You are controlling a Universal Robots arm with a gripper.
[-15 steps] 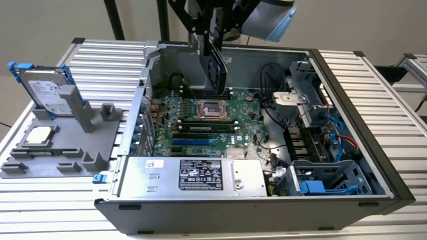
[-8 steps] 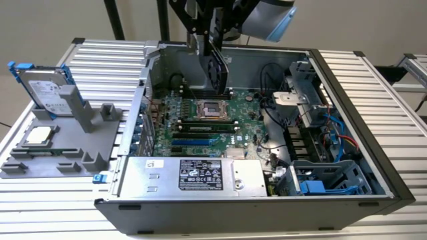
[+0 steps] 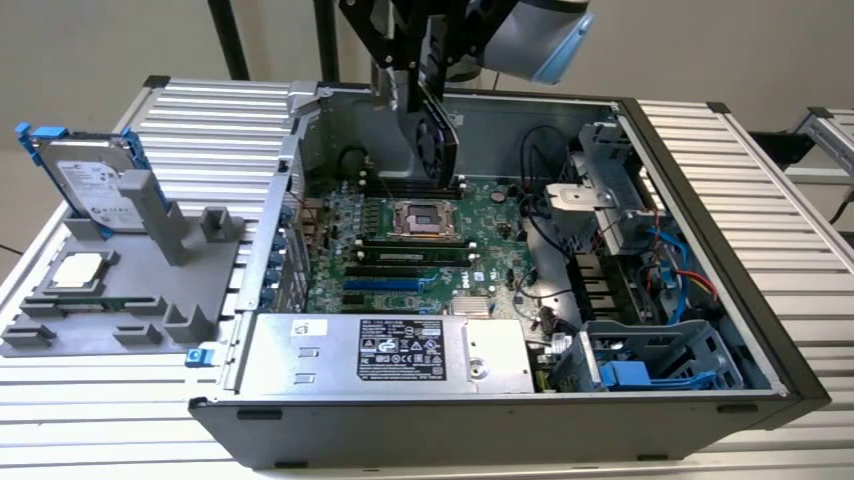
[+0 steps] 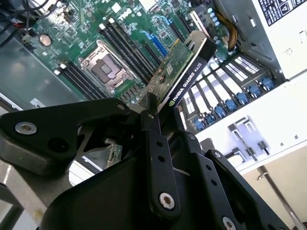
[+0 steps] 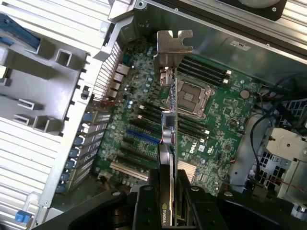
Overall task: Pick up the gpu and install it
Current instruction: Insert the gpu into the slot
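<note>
The gpu (image 3: 438, 130), a green card with a black fan, hangs edge-down above the open computer case (image 3: 694, 200), over the back part of the motherboard (image 3: 414, 250). My gripper (image 3: 416, 80) is shut on the card's upper end. In the first wrist view the gpu (image 5: 169, 120) points its silver bracket (image 5: 173, 45) away from the gripper (image 5: 170, 194), with the board's slots (image 5: 139, 139) below it. The second wrist view shows the gpu (image 4: 180, 79) sticking out past the black fingers (image 4: 152, 124), clear of the board.
A grey fixture (image 3: 134, 300) at the exterior view's left holds a silver hard drive with blue rails (image 3: 94, 185) and a square CPU chip (image 3: 78, 270). Inside the case sit a power supply (image 3: 387, 350), a drive cage (image 3: 654, 365) and loose cables (image 3: 667, 270).
</note>
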